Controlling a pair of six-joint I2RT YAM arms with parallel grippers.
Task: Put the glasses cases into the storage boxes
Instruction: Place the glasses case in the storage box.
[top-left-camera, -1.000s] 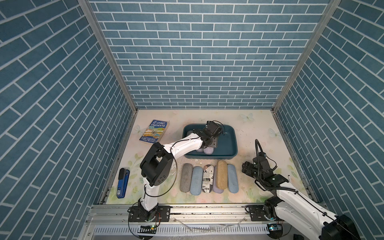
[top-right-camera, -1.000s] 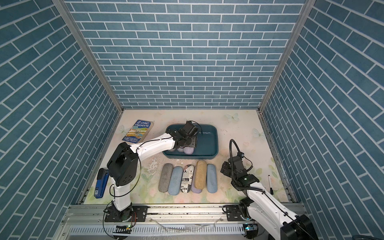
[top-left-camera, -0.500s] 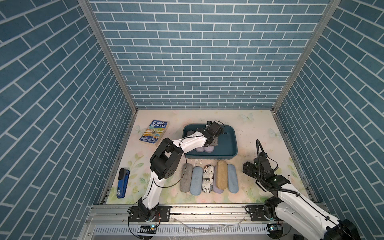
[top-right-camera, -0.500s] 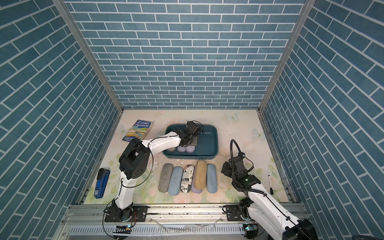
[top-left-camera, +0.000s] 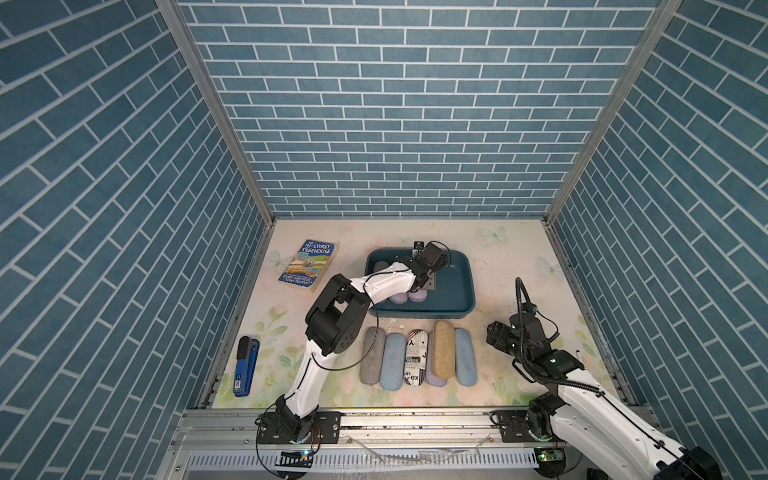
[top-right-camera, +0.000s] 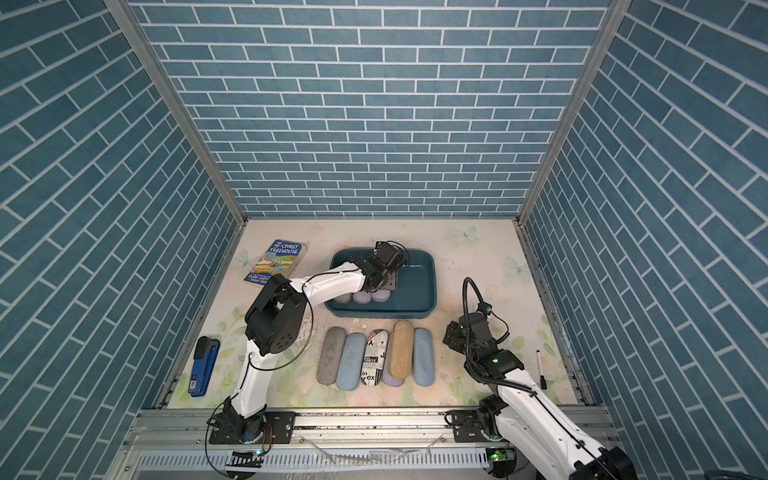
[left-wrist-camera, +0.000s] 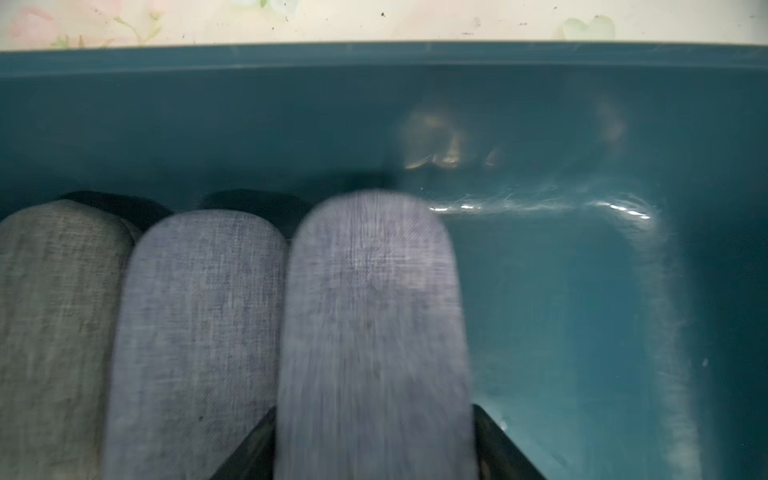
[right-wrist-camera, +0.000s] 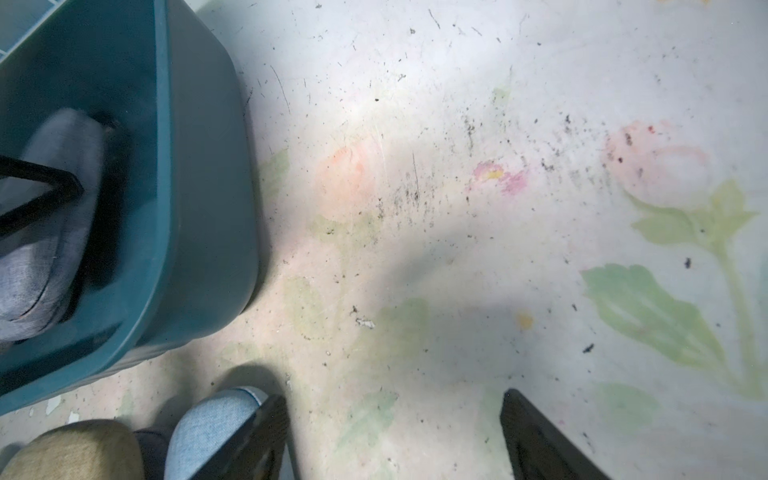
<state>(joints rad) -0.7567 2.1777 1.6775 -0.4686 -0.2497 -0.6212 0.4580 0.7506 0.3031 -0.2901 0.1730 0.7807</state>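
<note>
The dark teal storage box (top-left-camera: 457, 286) stands at the middle back of the mat. My left gripper (top-left-camera: 429, 286) reaches into it, shut on a lavender glasses case (left-wrist-camera: 370, 291) that looks blurred between the fingers. Beside that case in the box lie another lavender case (left-wrist-camera: 195, 311) and a grey case (left-wrist-camera: 54, 311). In front of the box a row lies on the mat: grey (top-left-camera: 372, 355), light blue (top-left-camera: 394, 360), newspaper print (top-left-camera: 415, 357), tan (top-left-camera: 444, 349) resting on a lavender one (top-left-camera: 434, 380), and light blue (top-left-camera: 465, 357). My right gripper (top-left-camera: 494, 336) hangs open over bare mat right of the row.
A blue book (top-left-camera: 308, 266) lies at the back left and a blue-and-black stapler (top-left-camera: 245, 365) at the front left. A black marker (top-right-camera: 540, 368) lies near the right wall. Brick-patterned walls close in three sides.
The left arm's elbow has swung forward toward the box while its gripper stayed over the box with the lavender case. The right arm has moved only slightly.
</note>
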